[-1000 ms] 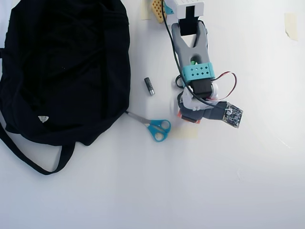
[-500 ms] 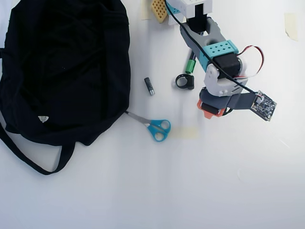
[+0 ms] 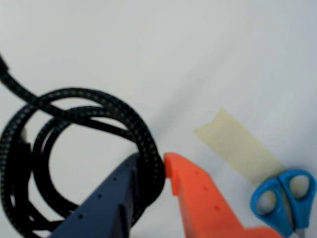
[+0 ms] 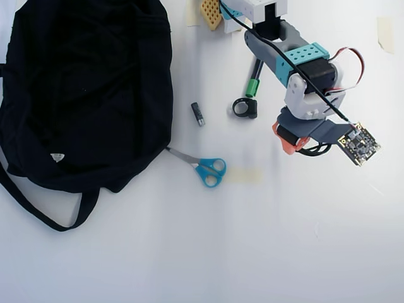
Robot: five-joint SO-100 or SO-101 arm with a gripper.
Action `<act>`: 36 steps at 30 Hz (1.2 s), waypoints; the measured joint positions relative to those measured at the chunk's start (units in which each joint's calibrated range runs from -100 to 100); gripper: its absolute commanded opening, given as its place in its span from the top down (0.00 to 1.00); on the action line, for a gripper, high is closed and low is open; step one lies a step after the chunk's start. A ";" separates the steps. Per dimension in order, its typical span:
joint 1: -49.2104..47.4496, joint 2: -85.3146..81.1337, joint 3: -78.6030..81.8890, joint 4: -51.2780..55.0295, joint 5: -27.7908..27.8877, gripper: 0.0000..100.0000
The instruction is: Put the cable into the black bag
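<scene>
Grip: the tool is seen in the wrist view narrowed around one strand of the cable, dark finger on one side, orange finger on the other.
Cable place: it hangs coiled above the white surface, under the arm in the overhead view, well apart from the bag.
Slip risk: only the coil's edge is caught, so the loops could be dropped or unwound while carried.
Snag risk: the trailing end could be dragged across the scissors lying between cable and bag.
Bag risk: the opening cannot be made out; the cable could be left on the fabric.
</scene>
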 measured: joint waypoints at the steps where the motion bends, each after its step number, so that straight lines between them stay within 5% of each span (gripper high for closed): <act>1: 0.00 0.00 -1.02 0.00 -0.73 0.98; 19: 10.80 0.08 -14.54 1.89 -17.09 0.98; 36: 28.51 0.00 -22.25 1.98 -22.22 0.98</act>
